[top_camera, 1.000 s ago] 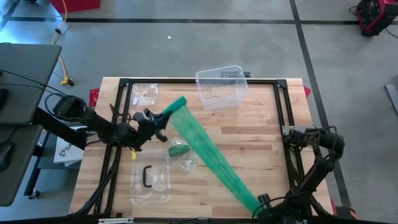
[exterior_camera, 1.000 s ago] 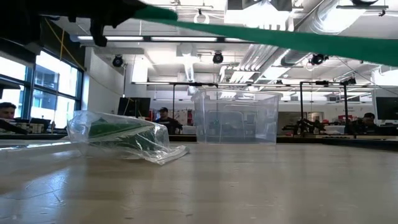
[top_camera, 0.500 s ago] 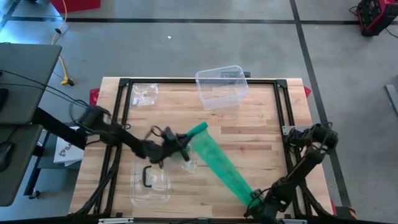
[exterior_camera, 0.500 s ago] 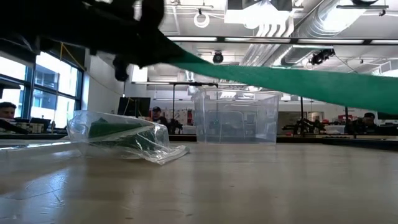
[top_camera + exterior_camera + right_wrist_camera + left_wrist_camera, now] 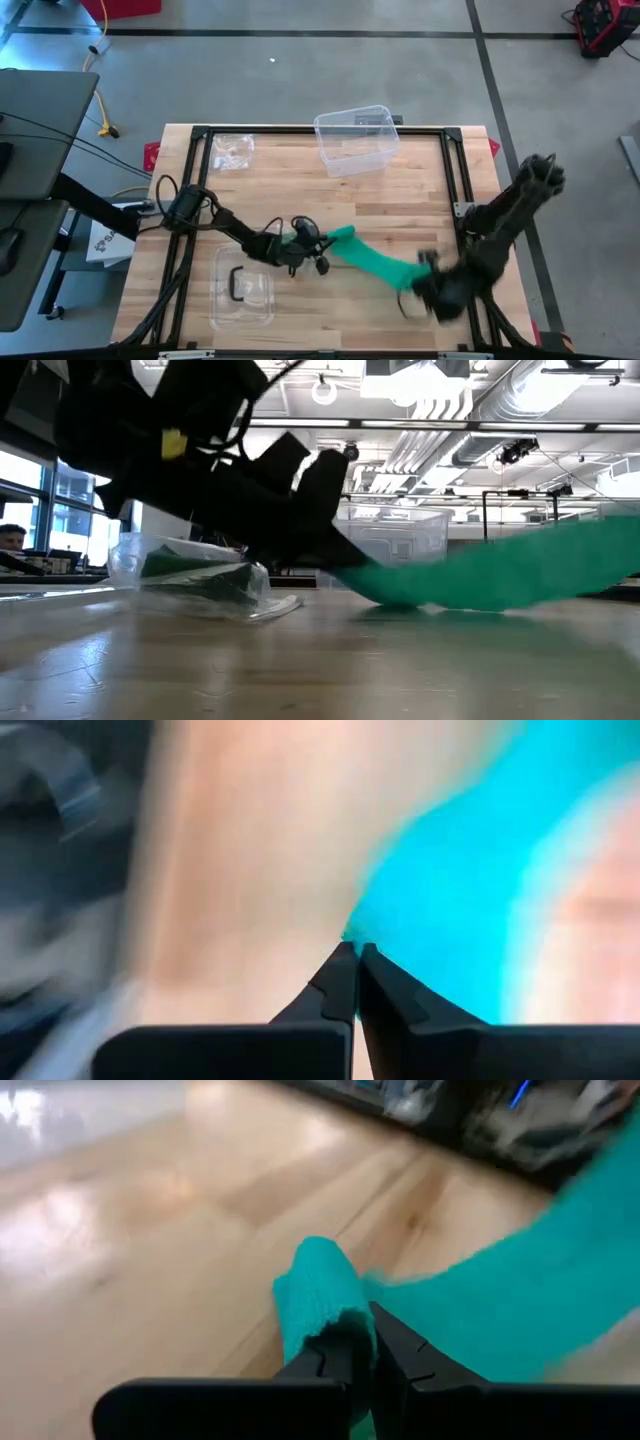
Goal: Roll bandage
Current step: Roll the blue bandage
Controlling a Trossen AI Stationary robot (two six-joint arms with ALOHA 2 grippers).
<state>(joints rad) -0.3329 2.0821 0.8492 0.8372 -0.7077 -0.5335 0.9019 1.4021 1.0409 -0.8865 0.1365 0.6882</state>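
The green fabric bandage (image 5: 372, 262) is stretched low over the middle of the wooden table (image 5: 420, 200), its long axis running from the centre toward the near right corner, sagging down close to the boards in the low view. One end sits at the table's middle, pinched in the left hand (image 5: 322, 243), whose fingers are clamped tight on a small folded bunch of the cloth in the left wrist view. The other end points at the near right corner, where the right hand (image 5: 424, 272) has its fingers closed on the very tip of the strip. Just beside the left hand, toward the left edge, lies a crumpled clear plastic bag (image 5: 195, 578) with something dark green inside. A clear plastic lid with a black handle (image 5: 242, 290) rests by the near edge, and an open clear plastic box (image 5: 356, 139) stands at the far edge.
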